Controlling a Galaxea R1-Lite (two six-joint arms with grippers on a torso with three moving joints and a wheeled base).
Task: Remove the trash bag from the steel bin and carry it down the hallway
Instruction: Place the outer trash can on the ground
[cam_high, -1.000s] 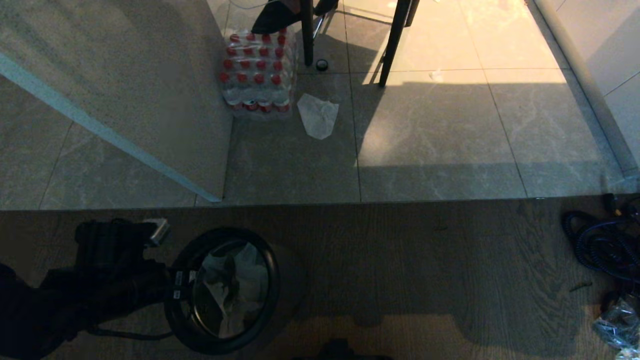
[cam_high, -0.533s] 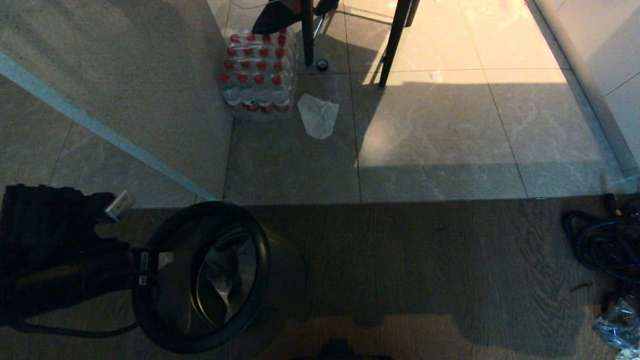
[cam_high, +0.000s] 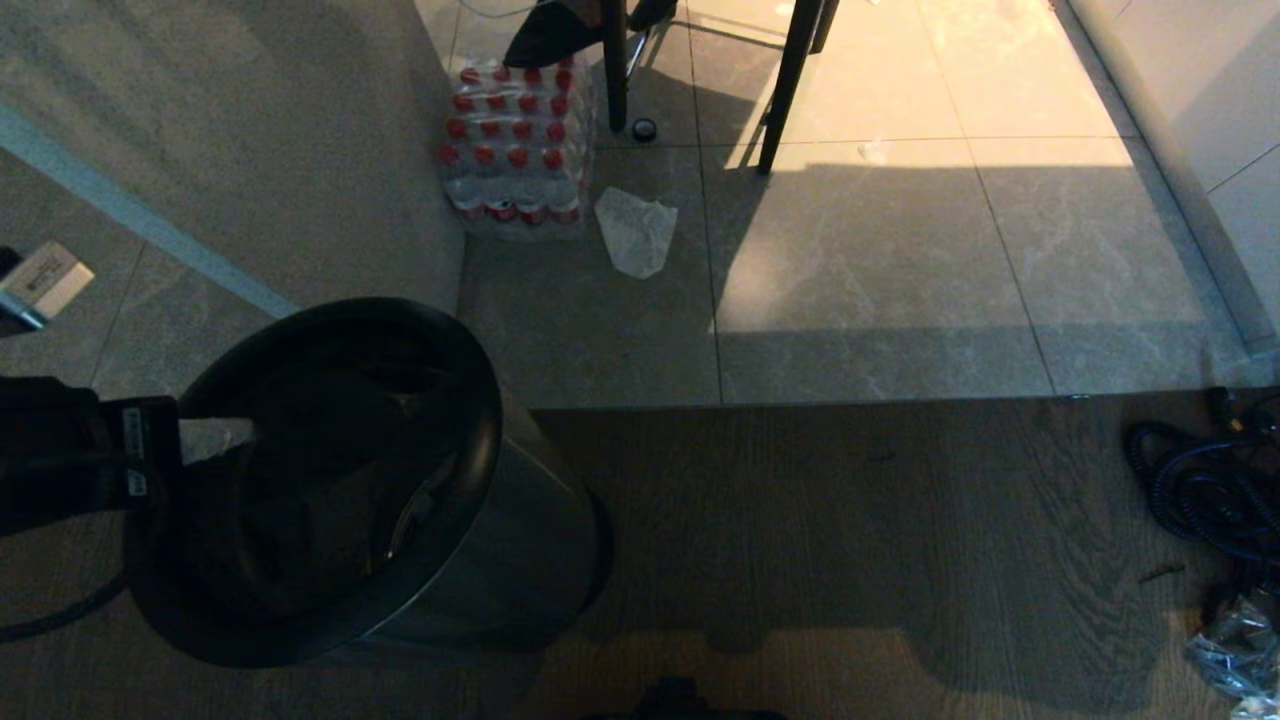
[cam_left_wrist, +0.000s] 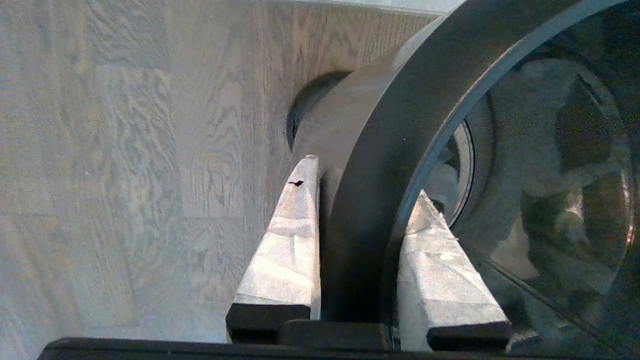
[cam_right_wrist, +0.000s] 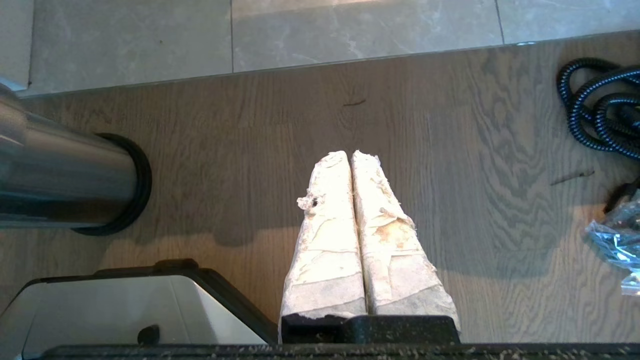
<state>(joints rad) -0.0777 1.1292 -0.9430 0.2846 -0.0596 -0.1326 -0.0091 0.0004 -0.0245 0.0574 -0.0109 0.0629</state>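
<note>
From the head camera I see my left gripper at the near left, its fingers clamped on the rim of the bin, which leans tilted over the wood floor. Its mouth is too dark here to make out the bag. To the right the wood floor lies open up to the tile edge; cables crowd the far right, and a bottle pack and a wrapper sit farther off on the tiles.

In the left wrist camera, one finger sits outside the rim and one inside, and the trash bag lies crumpled inside the bin.

In the right wrist camera, my right gripper hangs over bare wood floor, fingers pressed together, holding nothing.
</note>
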